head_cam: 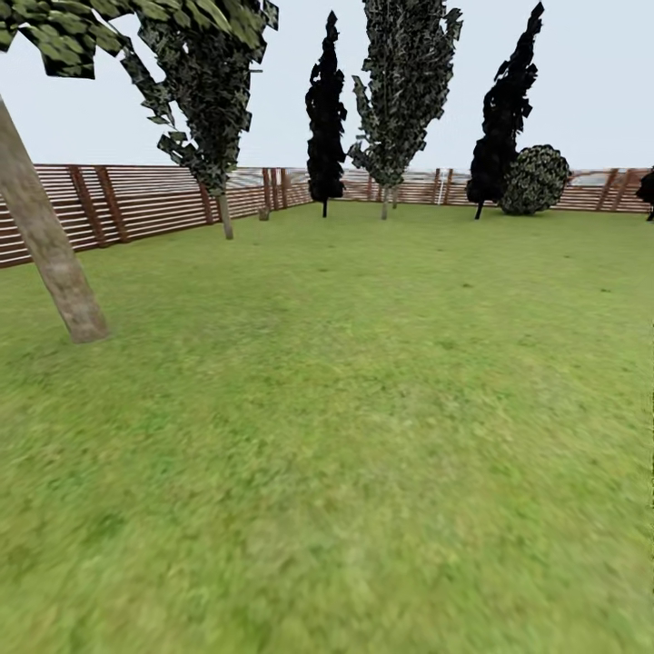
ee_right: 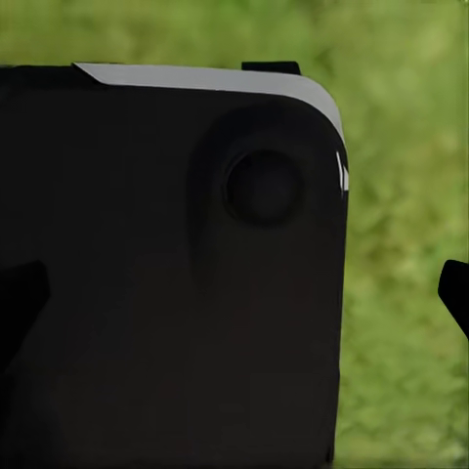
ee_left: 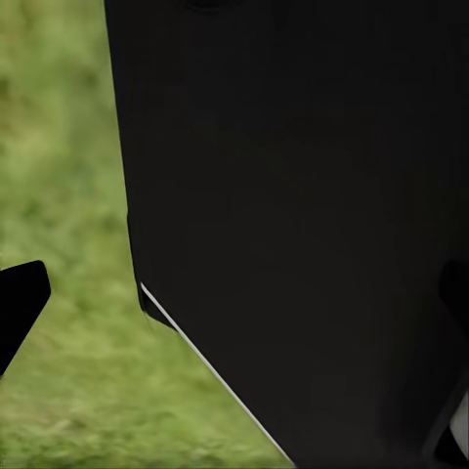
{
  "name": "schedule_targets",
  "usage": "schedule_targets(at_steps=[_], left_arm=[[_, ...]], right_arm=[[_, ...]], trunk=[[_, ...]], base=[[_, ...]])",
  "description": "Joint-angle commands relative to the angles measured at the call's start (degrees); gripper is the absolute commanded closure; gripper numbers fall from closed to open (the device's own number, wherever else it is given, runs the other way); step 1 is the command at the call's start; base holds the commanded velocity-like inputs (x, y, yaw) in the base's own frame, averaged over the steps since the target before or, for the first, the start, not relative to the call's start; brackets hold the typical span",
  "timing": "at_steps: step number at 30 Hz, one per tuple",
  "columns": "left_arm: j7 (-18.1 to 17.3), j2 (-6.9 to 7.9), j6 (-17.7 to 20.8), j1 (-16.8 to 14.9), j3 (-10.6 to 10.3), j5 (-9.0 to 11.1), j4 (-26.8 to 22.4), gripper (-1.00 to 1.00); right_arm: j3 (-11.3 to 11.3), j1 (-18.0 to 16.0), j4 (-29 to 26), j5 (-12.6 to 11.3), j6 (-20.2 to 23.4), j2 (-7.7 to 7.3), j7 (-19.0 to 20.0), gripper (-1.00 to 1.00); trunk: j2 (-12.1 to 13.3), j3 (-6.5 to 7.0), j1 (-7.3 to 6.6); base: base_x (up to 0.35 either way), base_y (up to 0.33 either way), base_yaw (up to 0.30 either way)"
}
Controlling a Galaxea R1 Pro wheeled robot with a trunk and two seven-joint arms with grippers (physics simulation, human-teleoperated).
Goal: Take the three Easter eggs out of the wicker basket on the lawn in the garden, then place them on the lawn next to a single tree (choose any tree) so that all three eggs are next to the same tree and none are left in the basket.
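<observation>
In both wrist views a large black part of the robot's body point(ee_left: 313, 225) sits close to the camera and hides most of the ground; behind it the grass is blurred. In the left wrist view dark fingertips poke in at both edges, the right one faint against the black, and in the right wrist view dark fingertips point(ee_right: 454, 293) also show at both edges. From so little, I cannot tell whether either gripper is released, clenched or grasping anything.

The head view looks across the lawn point(head_cam: 363, 436), a wide stretch of mottled green grass. The tree point(head_cam: 50, 245) with the thick pale trunk leans at the near left, its top cut off by the picture's edge. A brown slat fence point(head_cam: 145, 204) runs along the back. Before it stand a leafy tree point(head_cam: 213, 109), 2 narrow dark cypresses point(head_cam: 325, 118), another leafy tree point(head_cam: 404, 91) between them, and a round bush point(head_cam: 534, 180) at the right.
</observation>
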Motion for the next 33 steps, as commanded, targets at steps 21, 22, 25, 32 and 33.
schedule_targets(at_steps=[21, 22, 25, 32, 33], left_arm=[[-0.1, -0.02, 0.0, 0.0, 0.0, 0.0, -0.1, -1.00], [-0.1, -0.01, 0.0, 0.0, 0.0, 0.0, -0.1, -1.00], [-0.1, -0.03, 0.0, 0.0, 0.0, 0.0, -0.1, -1.00], [-0.1, -0.03, 0.0, 0.0, 0.0, 0.0, -0.1, -1.00], [-0.1, -0.02, 0.0, 0.0, 0.0, 0.0, -0.1, -1.00]], right_arm=[[0.2, 0.0, 0.0, 0.0, -0.3, 0.01, -0.2, -1.00], [0.2, 0.0, 0.0, 0.0, -0.3, 0.01, -0.2, -1.00], [0.2, 0.0, 0.0, 0.0, -0.3, 0.02, -0.3, -1.00], [0.2, 0.0, 0.0, 0.0, -0.3, 0.06, -0.3, -1.00], [0.2, 0.0, 0.0, 0.0, -0.3, 0.04, -0.3, -1.00]], trunk=[[0.0, -1.46, 0.01], [0.0, -1.55, 0.01], [0.0, -1.82, 0.01], [0.0, -2.45, 0.01], [0.0, -2.54, 0.01]], base=[[0.137, 0.000, -0.009], [0.137, 0.000, 0.000], [0.137, 0.000, 0.000], [0.137, 0.000, 0.000], [0.137, 0.000, 0.000]])
